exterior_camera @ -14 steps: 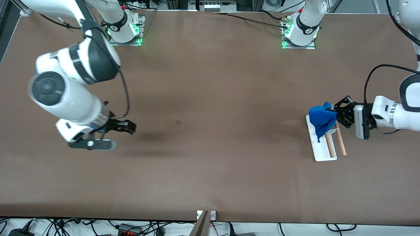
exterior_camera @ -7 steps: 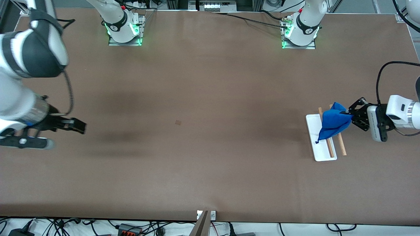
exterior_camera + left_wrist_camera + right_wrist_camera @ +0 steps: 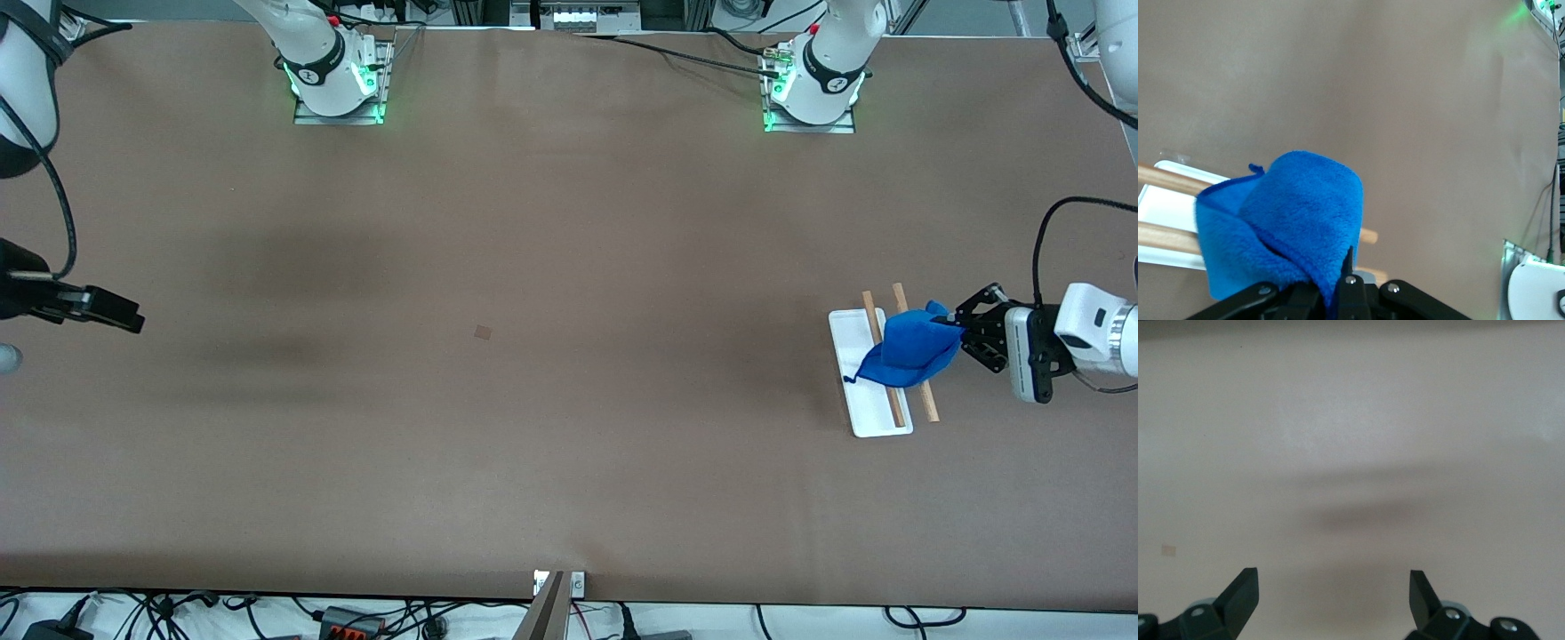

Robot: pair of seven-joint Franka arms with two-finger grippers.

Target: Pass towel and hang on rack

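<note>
So in the last second we've dragged the towel (image 3: 909,360) across the rack (image 3: 869,422) toward the left arm's end of the table, and it has come down from a hanging bunch to a flatter lump draped over both wooden bars (image 3: 896,411). The left gripper (image 3: 956,334) has pulled back off the rack with it and is still pinching one edge of the cloth, which the left wrist view makes pretty clear: the blue fold (image 3: 1288,227) runs right into the closed black fingers (image 3: 1346,273). The little loop tag (image 3: 849,380) now trails over the white base (image 3: 845,333) instead of dangling. Our read is that the hang is basically done and what's left is letting go, though we'd guess the cloth could slide off if the arm keeps tugging sideways. Meanwhile the right gripper (image 3: 111,313) has backed way off to the right arm's end of the table; its own camera shows the two fingers (image 3: 1239,590) spread wide with nothing but bare tabletop (image 3: 1351,453) between them, so we figure that arm is done and just waiting. Stuff we can't make out: most of the right arm is cut off by the frame edge, the towel hides the middle of the bars, and we can't tell how far the cloth hangs down between or past them.
</note>
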